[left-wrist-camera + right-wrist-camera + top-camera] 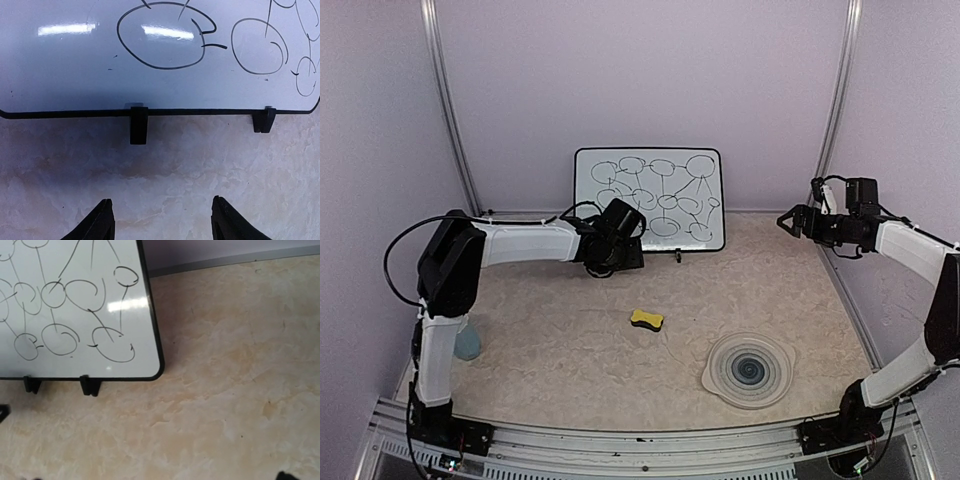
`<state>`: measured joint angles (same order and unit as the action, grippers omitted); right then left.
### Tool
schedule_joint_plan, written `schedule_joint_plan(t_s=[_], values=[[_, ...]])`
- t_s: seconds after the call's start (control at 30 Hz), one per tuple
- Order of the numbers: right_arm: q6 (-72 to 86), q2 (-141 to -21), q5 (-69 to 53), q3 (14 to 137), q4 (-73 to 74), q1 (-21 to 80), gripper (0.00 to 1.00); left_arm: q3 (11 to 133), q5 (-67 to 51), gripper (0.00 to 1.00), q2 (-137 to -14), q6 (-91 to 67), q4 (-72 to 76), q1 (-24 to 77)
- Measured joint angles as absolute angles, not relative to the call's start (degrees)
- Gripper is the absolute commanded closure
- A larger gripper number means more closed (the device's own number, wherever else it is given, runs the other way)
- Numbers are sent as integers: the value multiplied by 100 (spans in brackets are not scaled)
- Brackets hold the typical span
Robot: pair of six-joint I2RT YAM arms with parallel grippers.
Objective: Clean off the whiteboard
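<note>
My left hand [161,201] hangs released and empty just before the whiteboard [648,198], propped upright at the back of the surface [550,335], ovals [700,166] unwiped, and my right hand [792,221] is spread empty aside, since neither, I judge, has taken the yellow sponge [646,319].

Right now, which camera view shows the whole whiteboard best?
Top external: the whiteboard shows nearly whole, the left arm covering a little. Left wrist sees only its lower strip and feet; right wrist, its lower right part.
</note>
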<state>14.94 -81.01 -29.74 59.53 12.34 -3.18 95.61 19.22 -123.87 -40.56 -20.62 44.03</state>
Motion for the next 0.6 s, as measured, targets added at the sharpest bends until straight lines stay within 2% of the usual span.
schedule_joint_plan(t_s=[0.2, 0.6], values=[[1483, -8101, -3142, 5927, 1214, -320, 0, 10208, 2025, 46, -13148, -4066, -2119, 4254], [1457, -8095, -3299, 5642, 1234, -322, 0, 11013, 1938, 62, -13900, -3789, -1977, 3776]])
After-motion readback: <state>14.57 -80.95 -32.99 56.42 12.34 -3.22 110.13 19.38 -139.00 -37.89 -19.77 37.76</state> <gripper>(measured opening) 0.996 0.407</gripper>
